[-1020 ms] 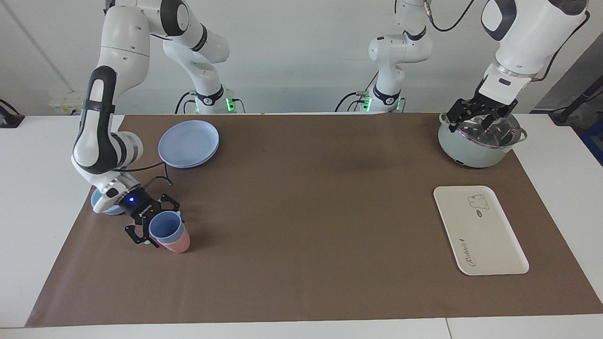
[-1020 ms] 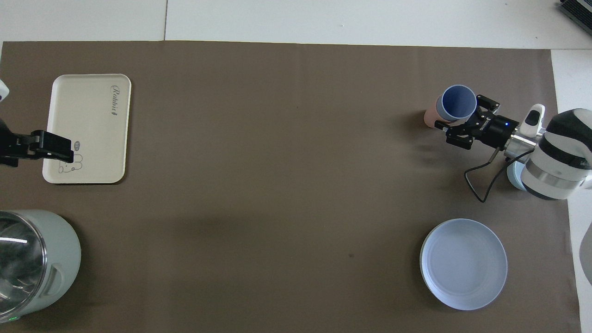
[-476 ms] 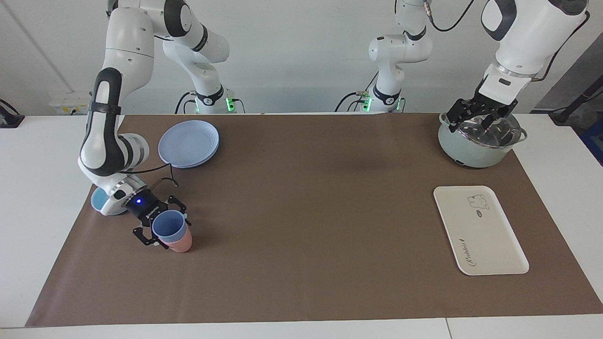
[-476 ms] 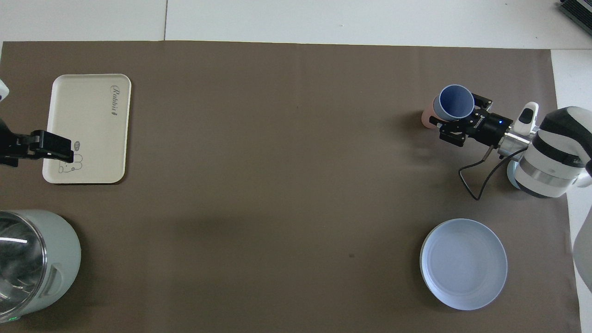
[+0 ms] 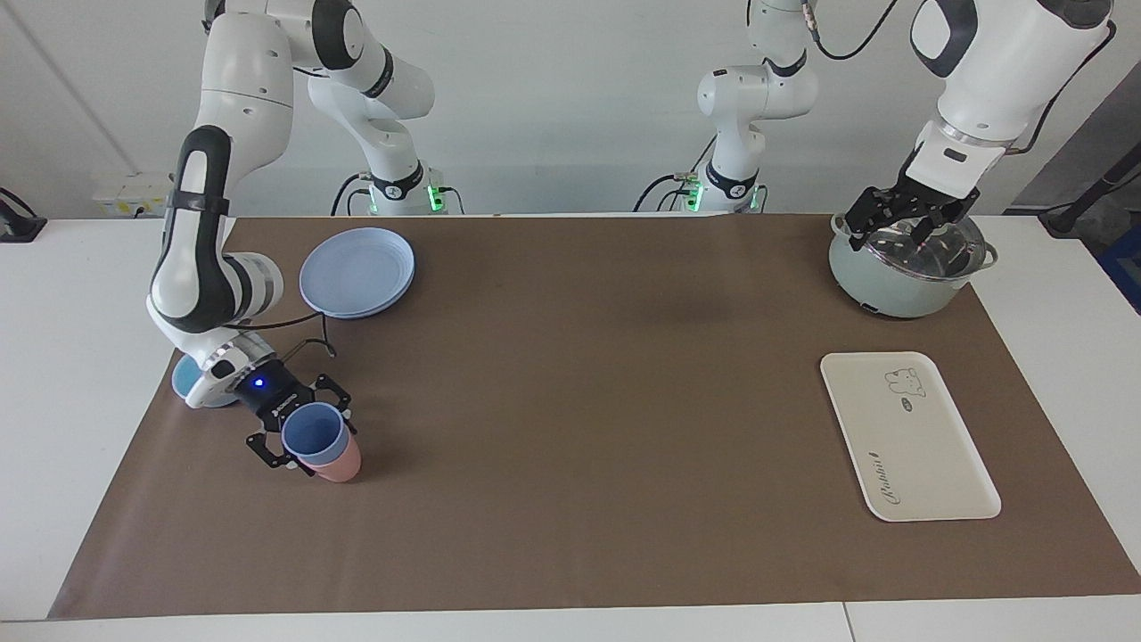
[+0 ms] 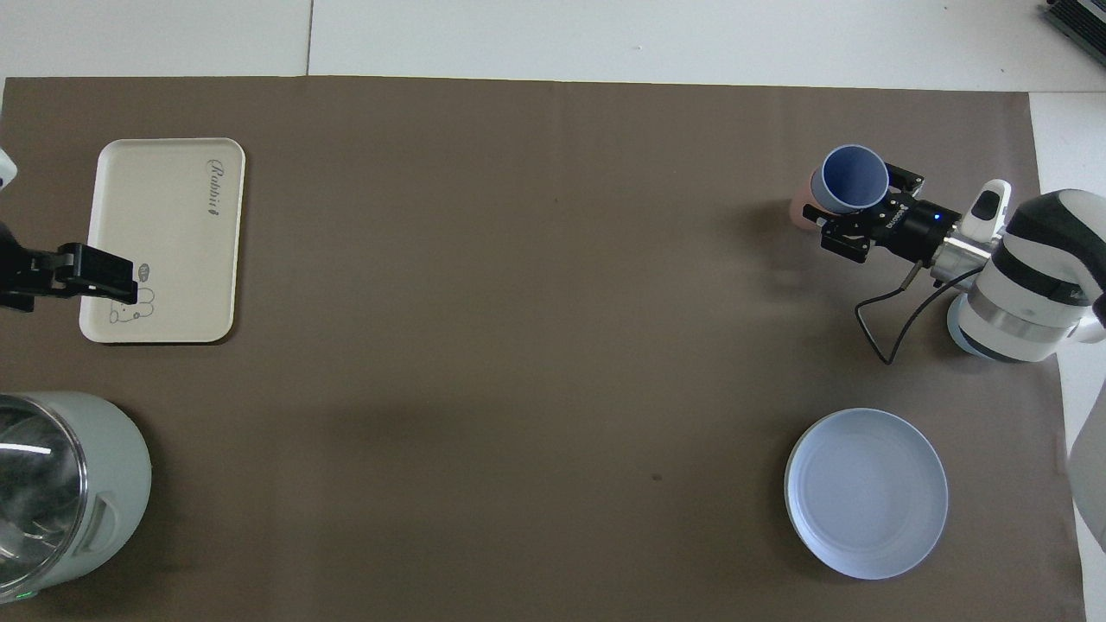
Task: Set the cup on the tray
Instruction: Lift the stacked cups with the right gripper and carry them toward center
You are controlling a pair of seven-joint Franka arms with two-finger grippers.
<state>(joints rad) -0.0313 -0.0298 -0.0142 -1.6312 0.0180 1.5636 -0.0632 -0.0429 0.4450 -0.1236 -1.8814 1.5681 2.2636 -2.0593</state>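
The right end effector (image 5: 314,437) is gripping the blue cup (image 5: 314,434), nested in a pink cup (image 5: 339,464), well apart from the tray (image 5: 905,437). Next: lifting and carrying it there. The left end effector (image 5: 907,223) is waiting open over the tray.

Pink tumbler (image 5: 343,464), blue plate (image 5: 357,271), small bowl (image 5: 184,378), lidded pot (image 5: 896,276).

wall (image 5: 553,98): plain white | table (image 5: 71,357): white | mat (image 5: 579,401): brown, covers most of table

matte plastic cup (image 5: 315,434), glossy pot lid (image 5: 927,242)
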